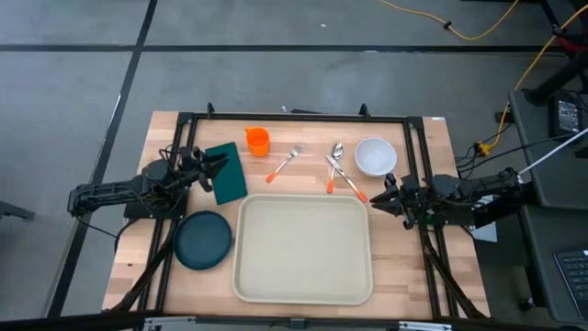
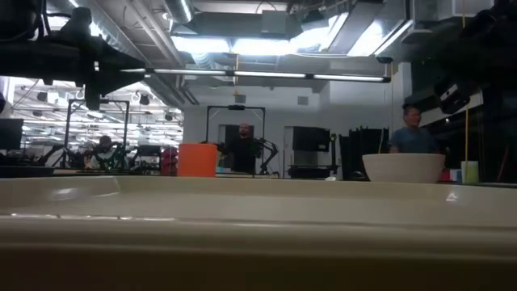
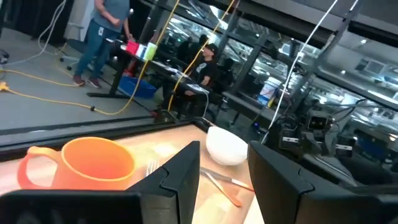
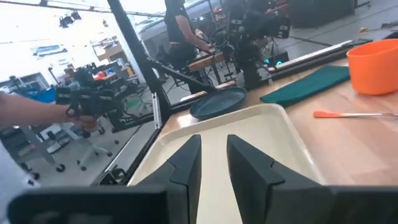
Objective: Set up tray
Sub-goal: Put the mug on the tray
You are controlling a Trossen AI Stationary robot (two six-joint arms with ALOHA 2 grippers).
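Note:
The cream tray (image 1: pixel 303 248) lies flat at the table's near middle, with nothing on it. At the table's left, my left gripper (image 1: pixel 217 164) hovers level over the edge of the dark green napkin (image 1: pixel 228 172). Its fingers (image 3: pixel 186 168) stand open with nothing between them. My right gripper (image 1: pixel 379 197) waits at the right, just off the tray's far right corner. Its fingers (image 4: pixel 189 158) are narrowly open on nothing and point across the tray (image 4: pixel 249 143).
A dark teal plate (image 1: pixel 203 239) lies left of the tray. Behind the tray stand an orange cup (image 1: pixel 257 141), a fork (image 1: pixel 285 163), a spoon and knife (image 1: pixel 340 170), and a white bowl (image 1: pixel 375 156). A black frame rims the table. People are in the room beyond.

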